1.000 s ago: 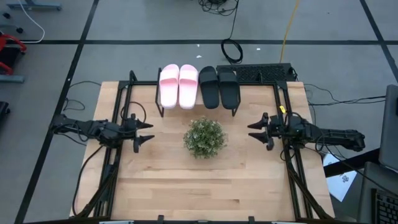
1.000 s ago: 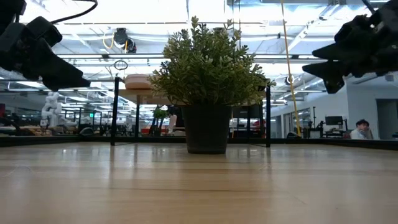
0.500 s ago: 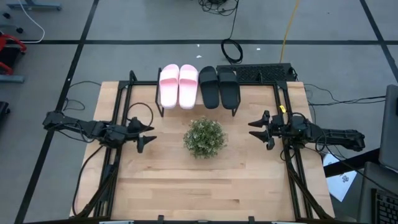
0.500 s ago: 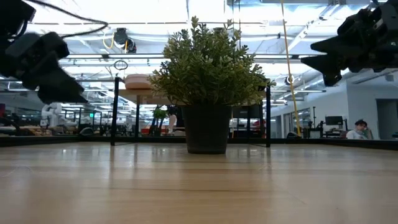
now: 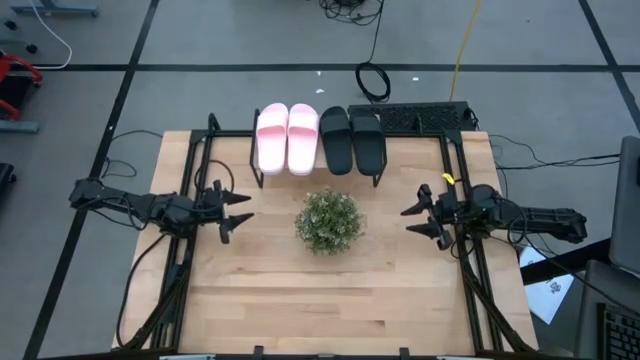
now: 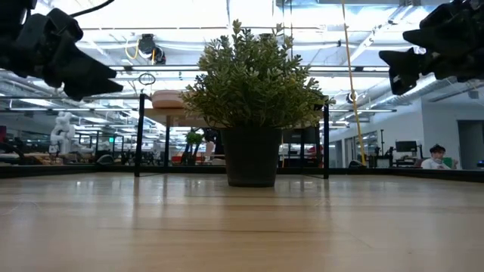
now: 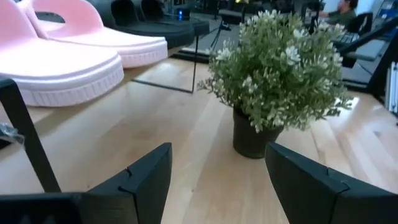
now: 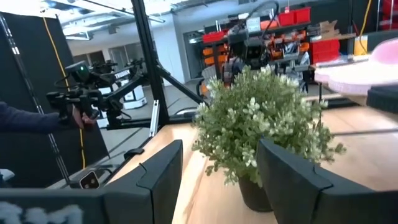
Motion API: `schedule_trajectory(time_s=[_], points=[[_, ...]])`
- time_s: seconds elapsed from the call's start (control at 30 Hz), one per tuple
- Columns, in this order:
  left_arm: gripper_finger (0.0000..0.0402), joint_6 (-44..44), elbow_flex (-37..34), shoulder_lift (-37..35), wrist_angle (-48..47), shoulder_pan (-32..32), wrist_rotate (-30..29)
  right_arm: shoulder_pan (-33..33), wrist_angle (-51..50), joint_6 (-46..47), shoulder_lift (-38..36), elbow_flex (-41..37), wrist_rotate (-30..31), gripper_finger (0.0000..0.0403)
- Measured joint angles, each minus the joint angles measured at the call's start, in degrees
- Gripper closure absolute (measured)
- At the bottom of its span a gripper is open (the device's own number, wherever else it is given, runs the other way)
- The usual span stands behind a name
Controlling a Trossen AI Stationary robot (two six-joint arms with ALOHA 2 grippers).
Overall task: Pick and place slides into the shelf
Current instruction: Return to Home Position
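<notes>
Hovering above the wooden table (image 5: 300, 300) with its 2 fingers spread wide and nothing between them, the left gripper (image 5: 240, 210) sits on the left side and points toward a potted plant (image 5: 329, 221) at the table's middle. The right gripper (image 5: 412, 218) faces the plant from the opposite side, likewise wide apart and holding nothing. Both are clear of the tabletop in the low view.

All 4 slides rest on the shelf (image 5: 256, 160) at the far edge of the table, lined up side by side: the light pink pair (image 5: 288, 138) on the left, the black pair (image 5: 352, 140) on the right, the 2 pairs just beside each other. The shelf stands behind the plant, apart from it.

The plant's small dark pot (image 7: 252, 138) holds a bushy green plant with pale tips. A person (image 6: 435, 155) sits in the room beyond the table.
</notes>
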Motion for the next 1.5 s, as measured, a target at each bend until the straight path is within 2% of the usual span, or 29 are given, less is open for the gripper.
schedule_trajectory(time_s=[0.27, 0.63, 0.93, 1.17, 1.5], points=[[0.0147, 1.76, -0.02, -1.89, -3.47, -2.48, 0.15, 0.00, 1.53, 1.02, -0.02, 0.00, 0.04, 0.0206], [0.0147, 3.40, 1.33, -13.10, -13.56, -6.06, -0.36, 0.00, 2.30, 2.13, -0.02, 0.00, -0.02, 0.0206], [0.0147, 0.60, 1.27, -12.52, -12.87, -6.32, -1.62, 0.00, 2.13, 1.02, 0.00, 0.00, -0.02, 0.0206], [0.0147, -6.22, 1.27, -12.46, -12.79, -6.32, -1.62, 0.00, 2.21, 1.04, 0.00, 0.00, -0.04, 0.0206], [0.0147, -6.38, 1.27, -12.46, -12.72, -6.32, -1.62, 0.00, 2.21, 1.04, 0.00, 0.00, -0.05, 0.0206]])
